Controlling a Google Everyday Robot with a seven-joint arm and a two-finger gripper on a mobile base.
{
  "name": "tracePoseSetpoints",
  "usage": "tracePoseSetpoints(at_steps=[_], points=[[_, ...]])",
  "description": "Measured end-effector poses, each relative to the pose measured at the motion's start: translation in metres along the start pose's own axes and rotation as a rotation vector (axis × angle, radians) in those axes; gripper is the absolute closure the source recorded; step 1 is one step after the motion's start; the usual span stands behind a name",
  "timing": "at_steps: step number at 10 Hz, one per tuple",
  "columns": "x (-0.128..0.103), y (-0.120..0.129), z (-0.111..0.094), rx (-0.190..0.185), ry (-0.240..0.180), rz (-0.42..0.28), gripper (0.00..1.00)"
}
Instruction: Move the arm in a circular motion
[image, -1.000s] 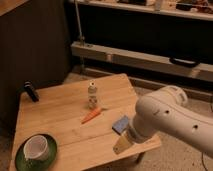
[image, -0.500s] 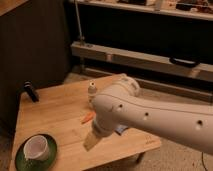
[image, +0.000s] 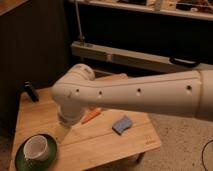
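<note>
Arm (image: 135, 95) across table (image: 115, 146); gripper (image: 64, 126) between cup (image: 37, 148) and carrot (image: 91, 115); sponge (image: 121, 124) right.

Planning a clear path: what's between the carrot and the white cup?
In the camera view, the gripper ending the arm hangs between the carrot and the cup, above bare table wood.
</note>
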Motion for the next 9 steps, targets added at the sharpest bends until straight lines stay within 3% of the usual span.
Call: tracePoseSetpoints(at_steps=[2, 4, 5, 7, 9], points=[[-0.048, 0.0, 0.008, -0.008, 0.001, -0.077, 0.2], [-0.094, -0.017, 0.012, -0.001, 0.012, -0.124, 0.2], [-0.118, -0.036, 0.011, 0.004, 0.019, -0.136, 0.2], [-0.141, -0.079, 0.006, 0.021, 0.028, -0.136, 0.2], [-0.148, -0.128, -0.001, 0.028, 0.042, -0.115, 0.2]])
